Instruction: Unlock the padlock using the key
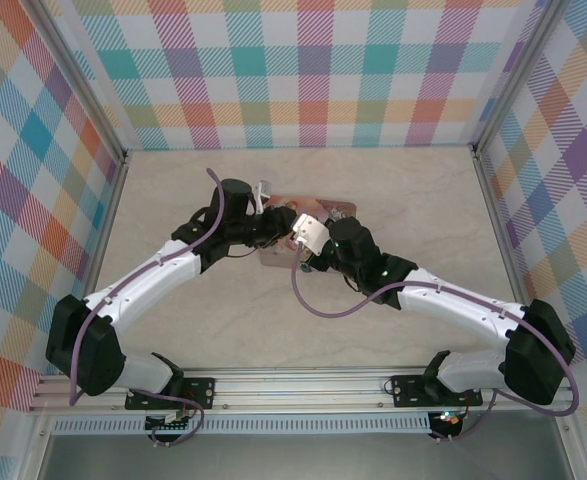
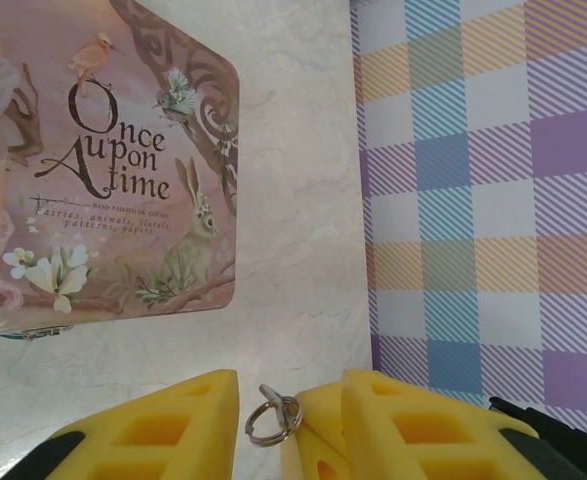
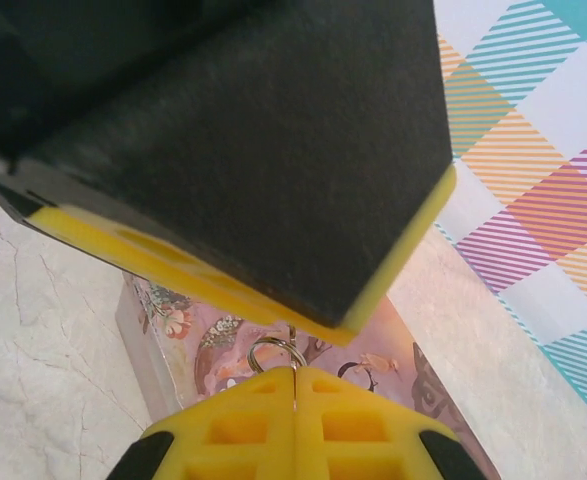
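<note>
**A:** Where is the key?

**B:** Only its key ring shows. It is a thin wire loop poking out above the right gripper, whose yellow jaws are pressed together with no gap. I judge the key itself to be pinched between those pads, hidden.

**A:** And the left gripper?

**B:** Its jaws stand a little apart, with the bench showing between them. The ring sits in that gap, against one pad. I see nothing clamped by that gripper.

**A:** The padlock?

**B:** I take the padlock to be the teal sliver at the lower edge of the pink tin, touching or just beside it. Most of it is hidden, so I cannot tell whether it hangs from the tin or lies on the bench.

**A:** How will they handle?

**B:** The key should be light, stiff and smooth. Held by the ring alone it would swing, and soft foam may let it twist. It is better to pinch it flat across the bow with the blade sticking out. The padlock looks tiny, hard and light, so it is likely to skate or swivel when the key pushes in. Grip its body across the flat faces, leaving the keyhole clear and the shackle free.
</note>
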Controlling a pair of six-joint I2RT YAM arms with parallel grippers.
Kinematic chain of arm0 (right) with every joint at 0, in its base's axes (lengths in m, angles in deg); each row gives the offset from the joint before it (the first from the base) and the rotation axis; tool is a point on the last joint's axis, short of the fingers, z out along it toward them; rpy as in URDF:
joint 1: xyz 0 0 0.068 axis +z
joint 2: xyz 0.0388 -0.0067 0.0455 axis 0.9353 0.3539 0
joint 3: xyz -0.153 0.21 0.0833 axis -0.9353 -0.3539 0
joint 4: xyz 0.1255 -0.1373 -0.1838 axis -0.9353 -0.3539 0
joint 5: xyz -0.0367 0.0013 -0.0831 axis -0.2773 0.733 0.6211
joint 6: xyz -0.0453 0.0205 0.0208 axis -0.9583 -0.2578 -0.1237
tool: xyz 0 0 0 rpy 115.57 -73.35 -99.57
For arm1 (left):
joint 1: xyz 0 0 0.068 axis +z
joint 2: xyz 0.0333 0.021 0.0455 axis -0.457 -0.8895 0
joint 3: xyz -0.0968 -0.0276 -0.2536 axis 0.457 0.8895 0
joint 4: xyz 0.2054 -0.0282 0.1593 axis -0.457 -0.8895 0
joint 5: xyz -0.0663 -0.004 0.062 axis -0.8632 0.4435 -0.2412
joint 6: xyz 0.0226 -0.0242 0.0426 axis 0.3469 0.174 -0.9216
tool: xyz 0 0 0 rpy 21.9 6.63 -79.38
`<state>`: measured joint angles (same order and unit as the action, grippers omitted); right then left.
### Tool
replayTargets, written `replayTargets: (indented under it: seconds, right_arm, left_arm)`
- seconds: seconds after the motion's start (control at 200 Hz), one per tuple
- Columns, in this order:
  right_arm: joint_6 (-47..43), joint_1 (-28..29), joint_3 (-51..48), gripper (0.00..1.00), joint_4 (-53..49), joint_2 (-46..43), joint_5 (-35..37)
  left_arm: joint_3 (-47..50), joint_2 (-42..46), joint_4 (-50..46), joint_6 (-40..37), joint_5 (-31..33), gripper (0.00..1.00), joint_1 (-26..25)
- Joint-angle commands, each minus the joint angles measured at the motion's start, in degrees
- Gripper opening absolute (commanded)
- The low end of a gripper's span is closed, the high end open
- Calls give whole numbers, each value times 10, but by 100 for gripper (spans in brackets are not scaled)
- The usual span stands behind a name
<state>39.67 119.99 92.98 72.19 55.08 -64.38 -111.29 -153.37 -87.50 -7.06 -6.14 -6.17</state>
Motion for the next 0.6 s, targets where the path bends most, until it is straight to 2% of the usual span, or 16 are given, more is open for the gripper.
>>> replayTargets:
  seconds: [0.0, 0.32, 0.535, 0.595]
  right_arm:
    - [-8, 5, 19, 0, 23, 8, 2]
    - [-9, 6, 16, 0, 25, 7, 5]
    - [-4, 6, 11, 0, 19, 1, 4]
    - [-2, 6, 6, 5, 15, -7, -3]
  left_arm:
    - [-19, -6, 15, 5, 1, 31, -8]
    - [-19, -10, 12, 4, 8, 19, -9]
    - [-21, -6, 0, -6, 25, 2, -9]
    - [-21, -2, -5, -15, 34, 0, -10]
